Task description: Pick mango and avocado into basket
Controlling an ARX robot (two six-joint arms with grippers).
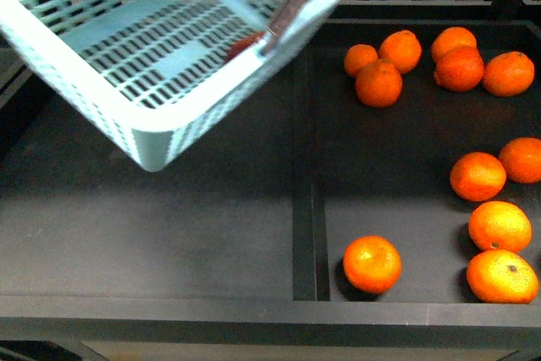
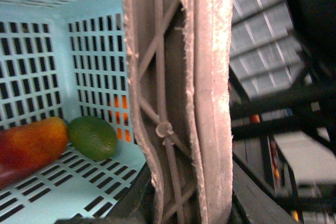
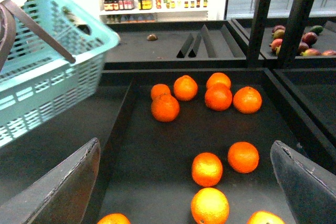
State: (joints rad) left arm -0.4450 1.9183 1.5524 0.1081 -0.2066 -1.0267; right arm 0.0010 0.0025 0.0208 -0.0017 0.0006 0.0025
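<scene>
Left wrist view shows you the mango (image 2: 29, 148) touching the avocado (image 2: 93, 137) inside the basket (image 2: 47, 72), right end effector (image 3: 191, 182) spread open, left one's state untellable.

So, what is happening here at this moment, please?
The turquoise basket hangs tilted above the dark display bins, apparently lifted by its brown-grey handle, which fills the left wrist view. The left gripper itself is only partly visible. Inside the basket lie the mango and the avocado, touching each other, so both fruits are already in. The right gripper is open and empty, over the bin of oranges.
</scene>
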